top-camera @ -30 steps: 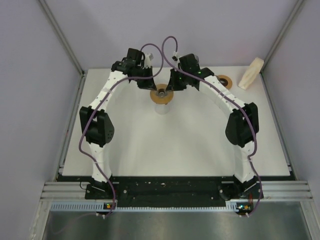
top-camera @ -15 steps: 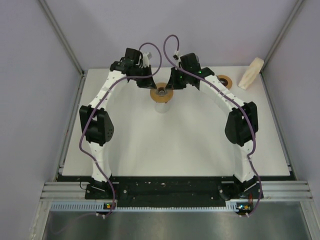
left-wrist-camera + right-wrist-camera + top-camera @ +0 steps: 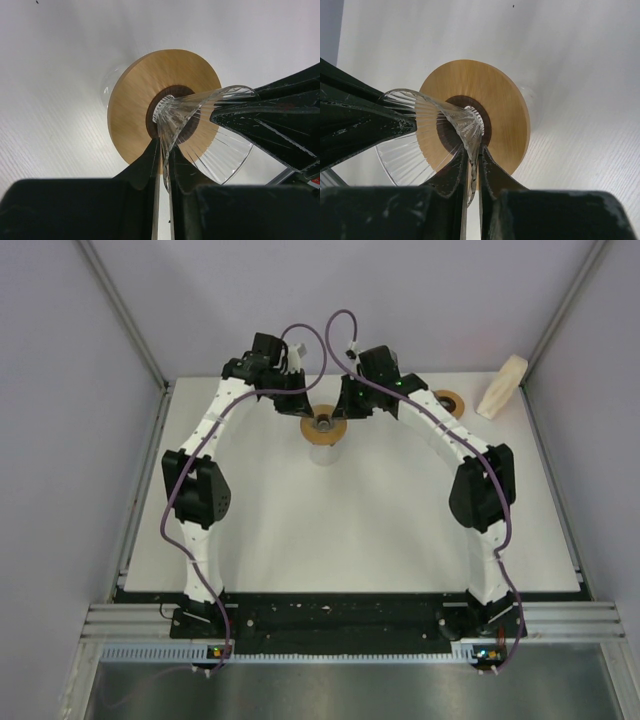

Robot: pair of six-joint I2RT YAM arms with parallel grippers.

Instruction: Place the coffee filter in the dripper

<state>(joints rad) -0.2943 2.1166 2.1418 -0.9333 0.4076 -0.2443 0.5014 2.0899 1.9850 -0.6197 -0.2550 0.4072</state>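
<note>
Dripper (image 3: 200, 122) one, wooden discs (image 3: 449, 403) two.

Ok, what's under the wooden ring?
A clear glass stands under the ring, and only its edge shows past the rim. The ring and the dripper cover its mouth, so what it holds can't be seen.

Dripper (image 3: 324, 431) glass indistinct from overhead

Lab cell: white table (image 3: 350, 530), aluminium-framed walls (image 3: 60, 390).
</note>
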